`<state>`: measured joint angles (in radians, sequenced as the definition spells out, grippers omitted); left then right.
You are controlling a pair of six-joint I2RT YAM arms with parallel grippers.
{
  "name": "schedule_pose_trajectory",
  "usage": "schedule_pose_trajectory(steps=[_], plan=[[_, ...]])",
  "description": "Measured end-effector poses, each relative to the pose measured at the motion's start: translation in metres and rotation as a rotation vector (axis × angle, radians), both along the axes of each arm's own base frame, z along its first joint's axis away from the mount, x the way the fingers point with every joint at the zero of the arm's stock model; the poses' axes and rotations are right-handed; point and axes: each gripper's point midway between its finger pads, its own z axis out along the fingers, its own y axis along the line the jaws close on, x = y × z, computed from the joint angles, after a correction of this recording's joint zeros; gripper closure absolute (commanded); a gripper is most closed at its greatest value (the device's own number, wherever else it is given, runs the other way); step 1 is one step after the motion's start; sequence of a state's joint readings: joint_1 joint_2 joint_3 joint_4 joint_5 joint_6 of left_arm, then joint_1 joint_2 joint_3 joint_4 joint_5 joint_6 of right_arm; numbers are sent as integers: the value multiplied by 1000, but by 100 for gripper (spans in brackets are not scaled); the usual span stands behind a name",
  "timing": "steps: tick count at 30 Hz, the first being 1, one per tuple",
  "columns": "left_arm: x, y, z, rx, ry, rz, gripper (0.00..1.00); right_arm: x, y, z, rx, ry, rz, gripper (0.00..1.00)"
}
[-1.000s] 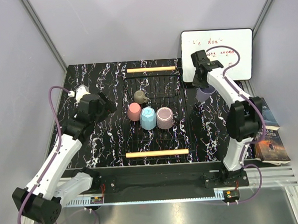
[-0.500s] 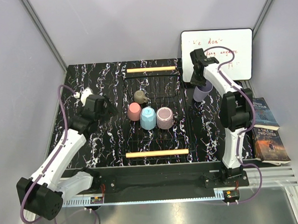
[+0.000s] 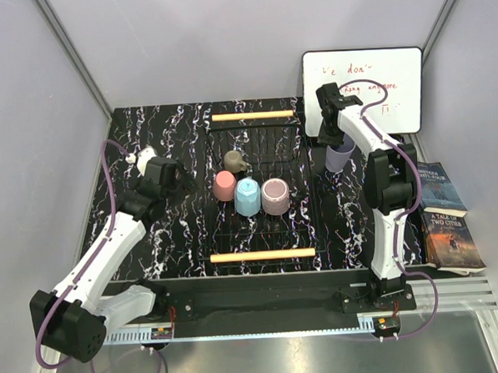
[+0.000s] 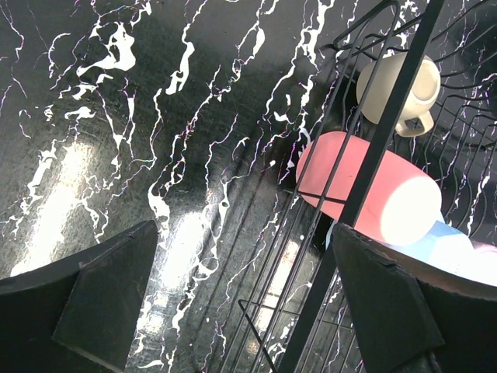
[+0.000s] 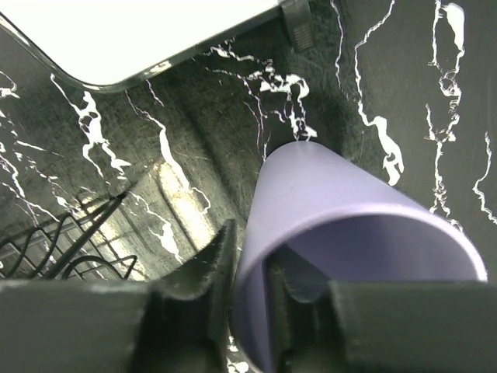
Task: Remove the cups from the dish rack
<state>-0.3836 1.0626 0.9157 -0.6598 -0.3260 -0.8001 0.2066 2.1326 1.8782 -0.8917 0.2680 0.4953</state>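
Step in hand: setting down the lavender purple plastic cup [image 3: 341, 157]. It sits mouth-up on the black white-veined marble tabletop [image 3: 168, 232], right of the black wire dish rack with wooden end bars [image 3: 259, 228] and just in front of the whiteboard [image 3: 362, 76].

Your right gripper [image 5: 250, 287] straddles the cup's rim, one finger inside and one outside. The jaws stand narrow around the wall; whether they pinch it or have just let go, I cannot tell.

Your left gripper [image 4: 245, 295] is spread wide and empty, hovering at the rack's left edge and facing the coral pink cup [image 4: 365, 194].

Four cups remain racked: the coral one, the light blue cup [image 3: 247, 197], the dusty mauve-pink cup [image 3: 275, 197] and the small olive-grey handled mug [image 3: 235, 161].

Next: make sure the lavender cup's base is flat on the table, open fully, then lift straight up so the inner finger clears the rim and doesn't tip it.

Versus a second ago, the right arm has folded in, the cup staying close to the whiteboard, and the left arm has crept closer to the rack. The racked cups are unmoved.
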Motion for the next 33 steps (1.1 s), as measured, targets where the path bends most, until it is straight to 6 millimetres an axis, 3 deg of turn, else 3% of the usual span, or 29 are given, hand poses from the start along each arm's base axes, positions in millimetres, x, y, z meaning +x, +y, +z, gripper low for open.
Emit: schedule_pose_trajectory(steps=[2,5,9,13,15,17,19,23,28,31,33], plan=[[0,0,0,0,0,-1,1,-2,0,-2,0,6,-2,50],[0,0,0,5,1,-5,1,-5,-1,-7,-1,20,-4,41],[0,1,0,14,-1,-10,1,-5,-1,-3,1,13,-5,39],[0,1,1,22,-4,-14,1,-4,0,16,11,-29,-5,36],[-1,1,2,23,-7,-18,1,-3,1,34,24,-67,-3,33],[-1,1,3,26,-13,-25,1,-1,3,59,45,-123,2,13],[-2,0,5,30,-18,-35,1,-2,6,86,72,-185,3,0],[-1,-3,10,46,-33,-73,1,-17,15,156,158,-380,39,0],[-2,-19,26,93,-90,-167,1,-72,34,224,275,-591,128,0],[-2,-32,39,124,-127,-224,1,-94,61,240,320,-655,213,0],[1,-44,50,142,-149,-265,1,-111,91,230,350,-660,295,0]])
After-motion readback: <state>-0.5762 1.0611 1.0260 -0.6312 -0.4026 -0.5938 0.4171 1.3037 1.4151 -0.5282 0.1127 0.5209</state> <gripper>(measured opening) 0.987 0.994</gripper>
